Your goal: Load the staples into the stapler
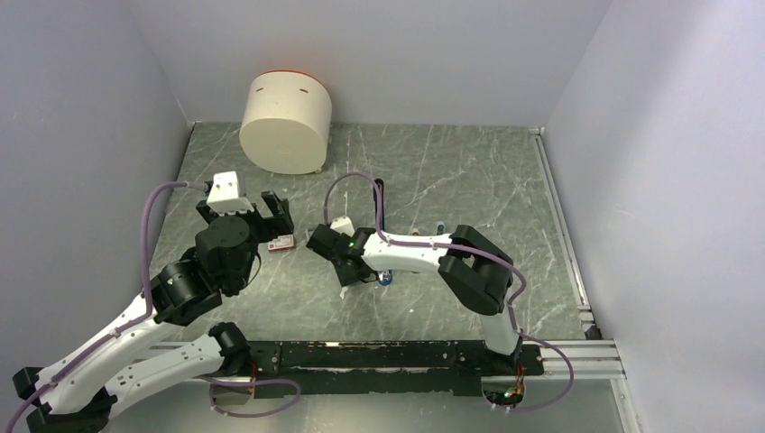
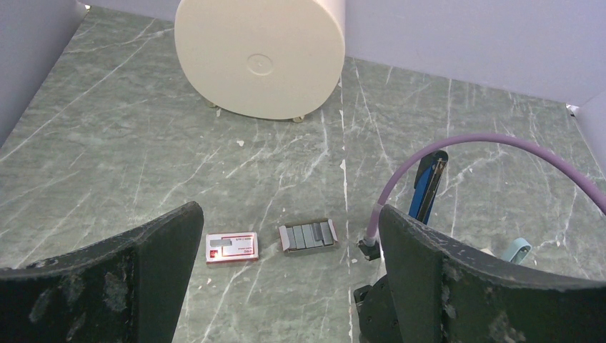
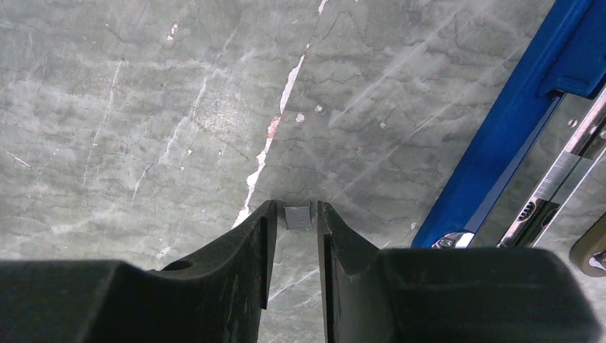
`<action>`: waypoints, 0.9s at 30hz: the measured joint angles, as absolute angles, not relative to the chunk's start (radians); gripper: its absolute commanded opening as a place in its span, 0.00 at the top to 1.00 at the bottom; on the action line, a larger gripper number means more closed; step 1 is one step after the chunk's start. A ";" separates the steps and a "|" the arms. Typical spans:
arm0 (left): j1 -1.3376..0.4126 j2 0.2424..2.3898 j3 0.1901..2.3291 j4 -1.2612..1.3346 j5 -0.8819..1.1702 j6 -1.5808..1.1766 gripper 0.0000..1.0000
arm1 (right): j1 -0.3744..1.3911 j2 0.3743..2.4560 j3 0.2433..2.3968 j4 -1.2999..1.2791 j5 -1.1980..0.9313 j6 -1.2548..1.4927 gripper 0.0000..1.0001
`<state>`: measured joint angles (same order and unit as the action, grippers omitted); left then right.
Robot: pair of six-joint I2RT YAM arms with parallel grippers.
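Silvery-grey staple block (image 3: pixel 299 216) sits mid-tabletop (image 3: pixel 143 107) between the right gripper's (image 3: pixel 296 211) barely parted jaws; left gripper (image 2: pixel 289 216) gapes wide.

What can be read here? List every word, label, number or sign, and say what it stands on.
No text here can be read.
Red box, white label: there is print, but it is too small and blurred to read.
Cream drum: a round pressed mark only, no letters.
Stapler: no text shows.
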<state>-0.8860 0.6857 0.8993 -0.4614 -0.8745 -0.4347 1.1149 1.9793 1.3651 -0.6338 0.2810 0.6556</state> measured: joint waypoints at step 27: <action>-0.886 0.688 0.899 -0.461 -0.875 -0.435 0.03 | 1.094 1.994 1.378 -0.619 0.257 0.616 0.68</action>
